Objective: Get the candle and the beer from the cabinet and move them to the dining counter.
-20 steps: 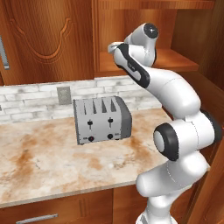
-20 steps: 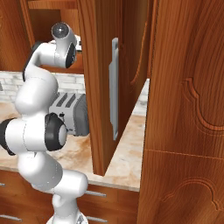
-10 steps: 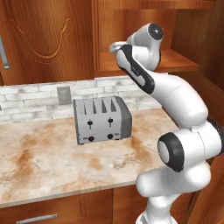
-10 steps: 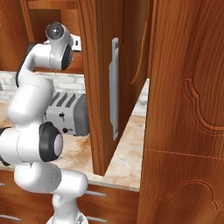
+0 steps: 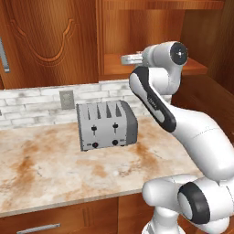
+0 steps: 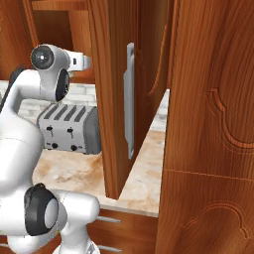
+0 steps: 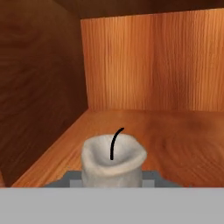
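The candle point(image 7: 113, 159), pale grey-white with a black curved wick, sits low in the hand view between two grey finger pads point(image 7: 72, 179), and my gripper point(image 7: 112, 180) is shut on it. It is just above the wooden shelf point(image 7: 175, 135) of the open cabinet point(image 5: 137, 32), close to the left inner wall. In the base views my wrist point(image 5: 130, 58) point(image 6: 79, 60) stands at the front of the cabinet's shelf. The beer and the dining counter are out of view.
A silver toaster point(image 5: 107, 124) stands on the marble counter point(image 5: 41, 169) below the cabinet, against a brick backsplash with an outlet point(image 5: 66, 98). The open cabinet door point(image 6: 111, 114) with its silver handle point(image 6: 129, 99) juts out to the arm's right. Drawers point(image 5: 41, 226) run under the counter.
The wrist has dropped and drawn back toward the front of the shelf, with the elbow swinging out. The toaster and counter have stayed where they were.
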You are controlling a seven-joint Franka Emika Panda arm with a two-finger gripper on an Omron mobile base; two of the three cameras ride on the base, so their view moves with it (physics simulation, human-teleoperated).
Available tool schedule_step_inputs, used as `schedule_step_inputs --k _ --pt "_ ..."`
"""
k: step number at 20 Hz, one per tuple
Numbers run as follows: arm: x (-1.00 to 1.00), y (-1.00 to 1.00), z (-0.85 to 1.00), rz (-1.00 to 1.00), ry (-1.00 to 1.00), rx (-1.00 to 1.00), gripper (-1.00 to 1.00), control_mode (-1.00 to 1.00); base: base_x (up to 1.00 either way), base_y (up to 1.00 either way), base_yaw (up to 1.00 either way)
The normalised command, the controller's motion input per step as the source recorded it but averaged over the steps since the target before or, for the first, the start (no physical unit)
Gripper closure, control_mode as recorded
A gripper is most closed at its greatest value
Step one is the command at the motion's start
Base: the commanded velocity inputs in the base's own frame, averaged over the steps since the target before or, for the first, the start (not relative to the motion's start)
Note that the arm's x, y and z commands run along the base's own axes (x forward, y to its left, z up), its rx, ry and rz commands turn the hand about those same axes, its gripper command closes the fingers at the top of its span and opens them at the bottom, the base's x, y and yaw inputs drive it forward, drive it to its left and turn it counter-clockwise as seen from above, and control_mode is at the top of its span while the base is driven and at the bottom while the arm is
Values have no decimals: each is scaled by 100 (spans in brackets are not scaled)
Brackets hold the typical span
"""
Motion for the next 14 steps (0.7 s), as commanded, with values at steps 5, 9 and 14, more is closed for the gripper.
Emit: schedule_step_inputs --k 5,9,14 --pt "-93 -3 28 -1 1 -2 100 -100 0 0 0" --pt "-86 0 13 0 0 -3 100 -100 0 0 0" --pt "-83 0 4 2 3 -4 100 -100 0 0 0"
